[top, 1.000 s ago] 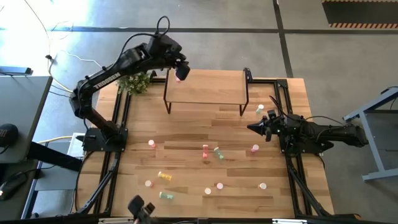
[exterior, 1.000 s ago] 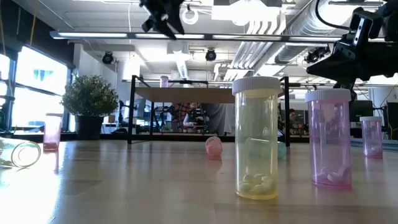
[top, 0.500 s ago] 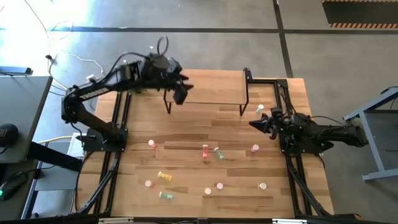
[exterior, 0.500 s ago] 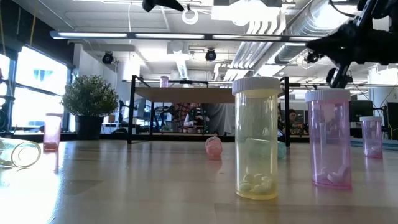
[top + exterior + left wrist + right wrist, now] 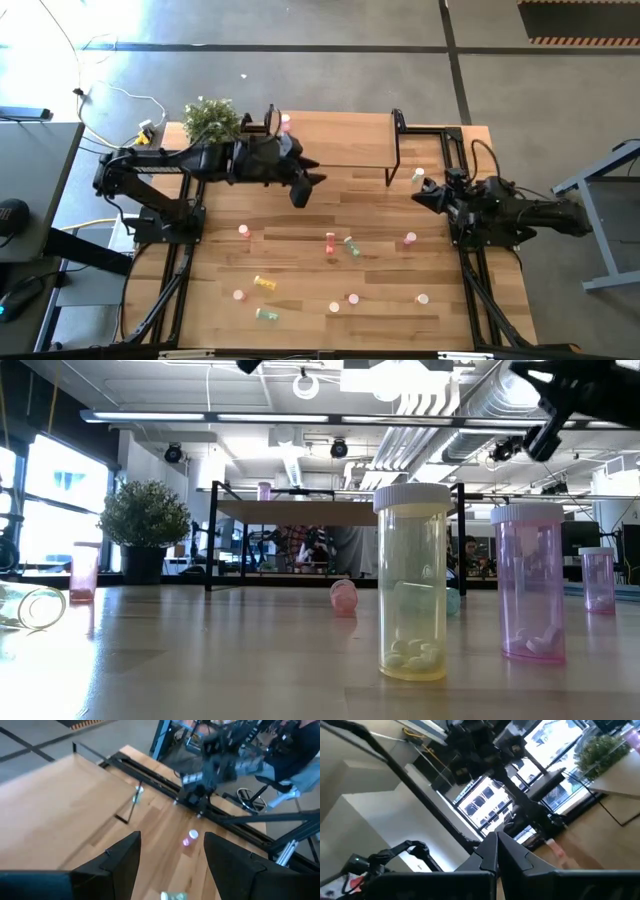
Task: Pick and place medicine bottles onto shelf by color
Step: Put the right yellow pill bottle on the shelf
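Observation:
The shelf (image 5: pixel 335 140) stands at the table's far side, and one pink bottle (image 5: pixel 286 122) stands upright on its left end. The other medicine bottles are scattered on the tabletop. Among them are a pink one (image 5: pixel 243 232), a red-orange one (image 5: pixel 330 240), a green one (image 5: pixel 350 246) and a yellow one (image 5: pixel 264 283). My left gripper (image 5: pixel 305 186) hovers open and empty in front of the shelf's left leg, its open fingers also showing in the wrist view (image 5: pixel 172 865). My right gripper (image 5: pixel 418 192) is shut and empty, near a green bottle (image 5: pixel 418 176) by the shelf's right leg.
A potted plant (image 5: pixel 210 118) sits at the far left corner beside the shelf. Black rails (image 5: pixel 190 200) run along both table sides. In the low view a yellow bottle (image 5: pixel 411 580) and a pink bottle (image 5: pixel 529 582) stand upright near the table's near edge.
My left gripper has drawn back from above the shelf's left end toward the near edge and is now in front of the shelf, still at the same height. The pink bottle stays standing on the shelf. My right gripper has risen a little.

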You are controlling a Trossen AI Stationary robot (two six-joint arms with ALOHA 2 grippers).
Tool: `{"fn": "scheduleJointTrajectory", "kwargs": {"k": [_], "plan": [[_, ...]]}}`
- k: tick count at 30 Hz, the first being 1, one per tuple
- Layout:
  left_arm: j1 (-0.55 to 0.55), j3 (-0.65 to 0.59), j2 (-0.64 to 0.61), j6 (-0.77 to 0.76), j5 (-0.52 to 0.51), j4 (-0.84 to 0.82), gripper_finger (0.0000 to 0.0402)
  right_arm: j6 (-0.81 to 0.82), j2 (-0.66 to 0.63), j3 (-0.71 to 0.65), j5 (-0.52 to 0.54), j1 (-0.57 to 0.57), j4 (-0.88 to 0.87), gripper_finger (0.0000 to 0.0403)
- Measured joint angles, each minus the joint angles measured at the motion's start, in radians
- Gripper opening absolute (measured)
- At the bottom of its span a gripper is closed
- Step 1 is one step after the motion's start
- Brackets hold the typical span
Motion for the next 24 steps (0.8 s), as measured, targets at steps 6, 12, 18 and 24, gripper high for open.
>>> {"fn": "scheduleJointTrajectory", "kwargs": {"k": [6, 12, 18, 24], "plan": [[-0.054, -0.045, -0.001, -0.047, -0.028, 0.02, 0.0209, -0.054, 0.009, 0.247, -0.025, 0.0, -0.474, 0.0], [-0.073, -0.082, 0.0, -0.067, -0.028, 0.06, 0.0209, 0.013, 0.09, 0.437, -0.028, 0.0, -0.824, 0.0], [-0.072, -0.082, -0.042, -0.02, -0.024, 0.057, 0.0209, 0.134, 0.228, 0.565, -0.089, 0.043, -1.019, 0.0], [-0.092, -0.082, -0.096, -0.007, -0.036, -0.021, 0.0209, 0.221, 0.41, 0.687, -0.083, 0.156, -1.198, 0.0]]}}
